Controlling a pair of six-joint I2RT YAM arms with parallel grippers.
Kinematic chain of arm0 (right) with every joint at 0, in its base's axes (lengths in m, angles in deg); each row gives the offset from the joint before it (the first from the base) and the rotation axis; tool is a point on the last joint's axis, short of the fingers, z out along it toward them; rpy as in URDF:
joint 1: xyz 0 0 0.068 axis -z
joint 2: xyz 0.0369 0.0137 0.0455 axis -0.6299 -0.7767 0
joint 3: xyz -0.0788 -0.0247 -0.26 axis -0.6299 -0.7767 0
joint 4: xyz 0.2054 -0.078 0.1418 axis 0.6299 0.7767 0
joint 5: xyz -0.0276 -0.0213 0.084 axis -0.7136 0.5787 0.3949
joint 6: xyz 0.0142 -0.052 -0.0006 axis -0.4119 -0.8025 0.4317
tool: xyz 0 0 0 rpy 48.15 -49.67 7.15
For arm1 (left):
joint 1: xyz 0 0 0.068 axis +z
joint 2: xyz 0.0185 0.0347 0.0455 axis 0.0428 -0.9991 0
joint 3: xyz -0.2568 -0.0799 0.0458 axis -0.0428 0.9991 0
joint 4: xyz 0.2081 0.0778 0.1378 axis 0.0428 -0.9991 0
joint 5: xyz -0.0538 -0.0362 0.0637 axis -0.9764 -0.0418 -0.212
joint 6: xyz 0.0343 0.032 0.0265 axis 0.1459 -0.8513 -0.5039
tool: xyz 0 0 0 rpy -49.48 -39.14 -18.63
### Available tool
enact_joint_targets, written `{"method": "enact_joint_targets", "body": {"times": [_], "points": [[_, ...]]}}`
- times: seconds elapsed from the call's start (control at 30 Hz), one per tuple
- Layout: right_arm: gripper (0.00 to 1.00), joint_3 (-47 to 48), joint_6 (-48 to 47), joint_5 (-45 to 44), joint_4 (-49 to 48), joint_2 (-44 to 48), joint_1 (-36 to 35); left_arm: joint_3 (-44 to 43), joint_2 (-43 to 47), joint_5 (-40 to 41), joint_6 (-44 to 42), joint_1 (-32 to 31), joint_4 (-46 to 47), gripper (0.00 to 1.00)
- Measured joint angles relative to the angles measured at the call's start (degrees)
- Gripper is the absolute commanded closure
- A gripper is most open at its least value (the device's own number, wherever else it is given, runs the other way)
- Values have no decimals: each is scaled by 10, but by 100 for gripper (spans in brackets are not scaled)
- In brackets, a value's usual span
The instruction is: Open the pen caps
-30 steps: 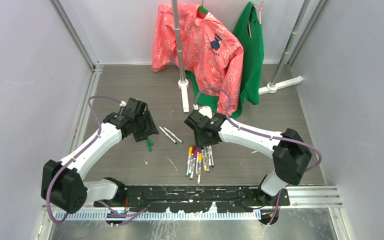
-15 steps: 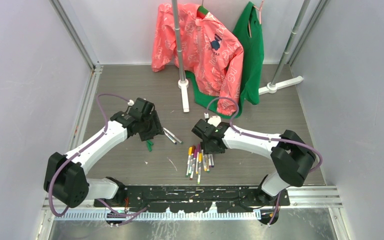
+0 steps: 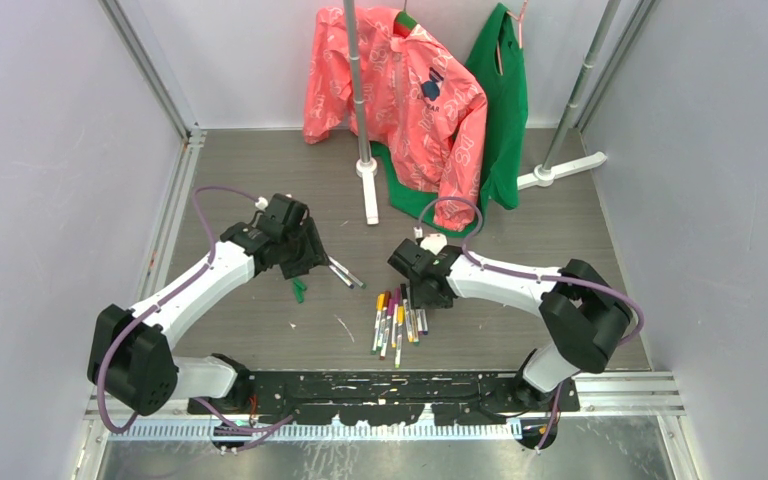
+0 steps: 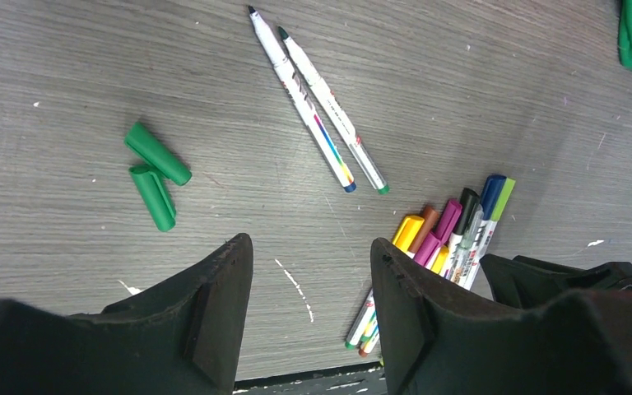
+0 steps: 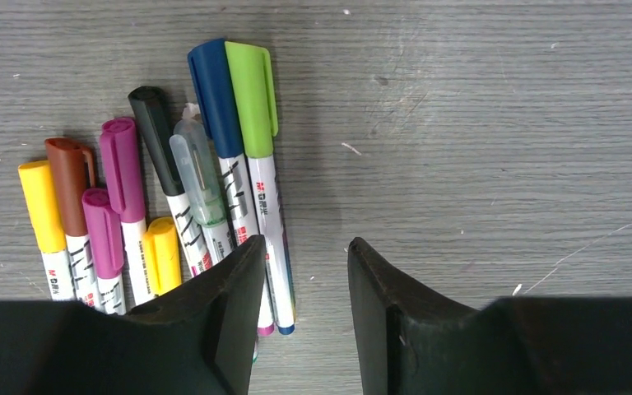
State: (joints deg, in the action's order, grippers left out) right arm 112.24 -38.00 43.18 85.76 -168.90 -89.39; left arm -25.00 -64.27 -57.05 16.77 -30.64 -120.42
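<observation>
Pen caps [image 5: 119, 169] in my right wrist view are mostly still on: yellow, brown, two magenta, black, a pale clear one, dark blue and lime green, each seated on a white barrel. These pens [image 3: 398, 318] lie bundled side by side on the desk [image 3: 260, 180], toward its near edge and just in front of the right arm. The right fingers [image 5: 230, 329] hang at the right side of that bundle, parted by a moderate gap and gripping nothing. The barrel of the lime-capped pen [image 5: 267, 206] shows at the edge of the gap, close beside one finger, and I cannot tell whether they touch. The rest of the gap shows bare desk.

On the left, two green caps [image 4: 158, 154] are off and lie loose on the desk, close together at a slight angle to each other. Two uncapped pens [image 4: 300, 99] lie side by side with their tips bare, between the loose caps and the bundle. The left fingers [image 4: 222, 329] hover above the desk, spread fairly wide and empty. From that wrist I see the green caps on one side of them and the bundle on the other.

At the back of the desk, a pink jacket [image 3: 400, 90] and a green garment [image 3: 505, 110] hang from a rack [image 3: 360, 100], well apart from the pens.
</observation>
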Motion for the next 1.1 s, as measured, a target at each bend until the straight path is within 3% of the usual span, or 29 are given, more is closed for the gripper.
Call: {"method": "enact_joint_targets", "body": {"times": [0.63, 0.8, 1.1], "points": [[57, 0, 7, 30, -15, -35, 6, 0, 4, 0, 9, 0, 17, 45], [76, -4, 21, 48, -35, -37, 7, 0, 4, 0, 9, 0, 17, 45], [99, -8, 50, 63, -47, -35, 7, -5, 4, -2, 3, 0, 17, 45]]}}
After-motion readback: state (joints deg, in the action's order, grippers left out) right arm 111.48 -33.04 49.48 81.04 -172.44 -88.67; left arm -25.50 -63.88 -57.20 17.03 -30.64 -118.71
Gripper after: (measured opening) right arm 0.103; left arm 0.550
